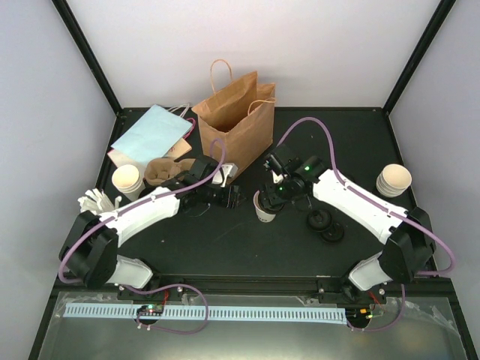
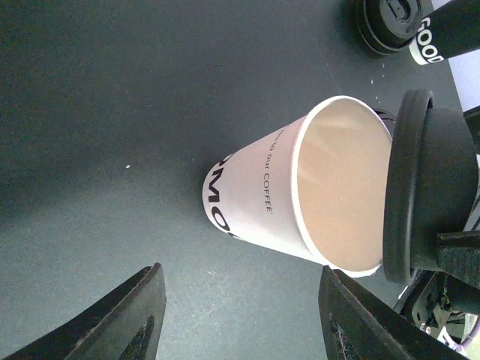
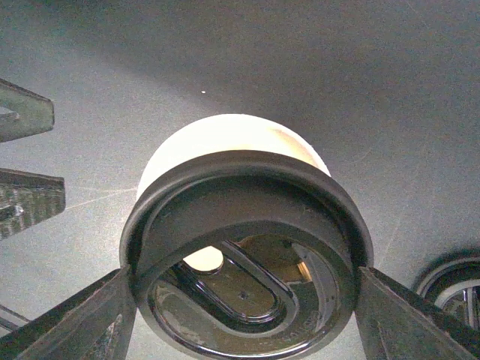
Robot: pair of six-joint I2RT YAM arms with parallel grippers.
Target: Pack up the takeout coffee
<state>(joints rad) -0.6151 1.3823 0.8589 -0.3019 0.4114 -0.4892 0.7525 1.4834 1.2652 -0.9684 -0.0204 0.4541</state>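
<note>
Round black plastic lid (image 3: 244, 187), 1 in number, fills the right wrist view. The right gripper (image 3: 244, 306) pinches it by the rim with 1 finger on each side, and the face with the oval recess is turned to that camera. The lid is held roughly level, slightly tilted, its open underside towards the mouth of 1 white paper cup with black lettering and a cream inside (image 2: 255, 195). Whether lid and rim touch cannot be told.

The cup stands upright near the middle of the black table (image 1: 225, 247), between the 2 grippers. Its long axis is vertical, the open mouth points up and the narrow base is on the table. It is outside the tall brown paper bag with twisted handles (image 1: 236, 112), which stands open, 1 only, behind it at the far side.

The left gripper (image 2: 240, 279) is spread, its 2 fingers to either side of the cup's base and apart from it, with nothing between them.

A small pile of loose black lids (image 1: 324, 223) lies to the right of the cup; their number cannot be told. 2 stacks of cream paper cups stand mouth up, 1 at the left (image 1: 127, 180) and 1 at the right (image 1: 394, 180). 1 flat pale-blue bag (image 1: 150, 131) lies at the far left beside the brown bag. 1 brown cardboard cup carrier (image 1: 161, 171) sits just in front of it.
</note>
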